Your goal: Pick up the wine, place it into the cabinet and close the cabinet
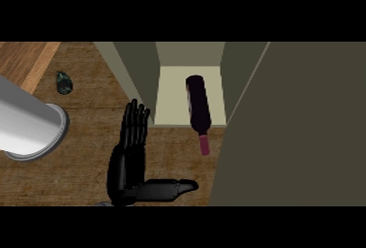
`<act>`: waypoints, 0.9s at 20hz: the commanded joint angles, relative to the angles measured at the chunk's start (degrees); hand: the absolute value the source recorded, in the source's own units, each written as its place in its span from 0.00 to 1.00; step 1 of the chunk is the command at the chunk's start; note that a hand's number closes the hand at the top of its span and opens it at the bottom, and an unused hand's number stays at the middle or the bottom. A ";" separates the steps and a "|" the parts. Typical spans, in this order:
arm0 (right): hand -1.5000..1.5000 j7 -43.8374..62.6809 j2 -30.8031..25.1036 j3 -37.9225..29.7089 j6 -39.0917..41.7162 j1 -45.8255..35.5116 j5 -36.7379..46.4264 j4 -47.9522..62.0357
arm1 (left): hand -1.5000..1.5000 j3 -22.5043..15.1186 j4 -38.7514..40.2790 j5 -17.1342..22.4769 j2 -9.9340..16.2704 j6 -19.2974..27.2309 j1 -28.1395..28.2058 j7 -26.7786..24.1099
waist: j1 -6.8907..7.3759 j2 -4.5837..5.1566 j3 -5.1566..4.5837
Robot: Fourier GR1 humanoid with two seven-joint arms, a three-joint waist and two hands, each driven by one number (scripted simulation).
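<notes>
Left hand (129, 160) is what I see, coming up from the lower edge with its fingers straight and pressed together, pointing away from me, and the thumb stuck out flat to the right; it holds nothing. My right hand does not show at all. To the hand's left a big grey cylinder (28, 123) lies tilted over the counter (79, 160), its pale rim towards the hand, and farther back a small dark green object (64, 83) sits by itself (I cannot tell what it is). At right the cabinet door (300, 131) stands open as a broad olive slab, filling that side of the view. The counter is brown wood grain, with a lighter plank at the far left corner. The cabinet (136, 72) has olive walls and a cream floor. The wine (198, 109) is a dark, slim bottle lying on that floor, its reddish-pink neck poking out past the front edge over the counter.
</notes>
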 commanded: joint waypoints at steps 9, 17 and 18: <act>1.00 7.34 -4.19 13.57 6.18 -0.02 -4.80 -9.14 | 0.00 -0.71 -17.47 -0.48 12.74 -3.07 18.77 -2.49 | 1.48 0.07 -0.13; 1.00 10.66 0.09 21.22 2.81 -4.20 -0.48 -7.21 | 0.00 7.54 -22.03 5.37 19.14 -9.83 26.32 -5.44 | 2.04 -0.26 -0.38; 1.00 10.13 2.37 23.06 1.49 -5.36 1.44 -4.39 | 0.00 8.90 -21.65 5.91 18.70 -9.86 25.78 -5.81 | 1.92 -0.23 -0.42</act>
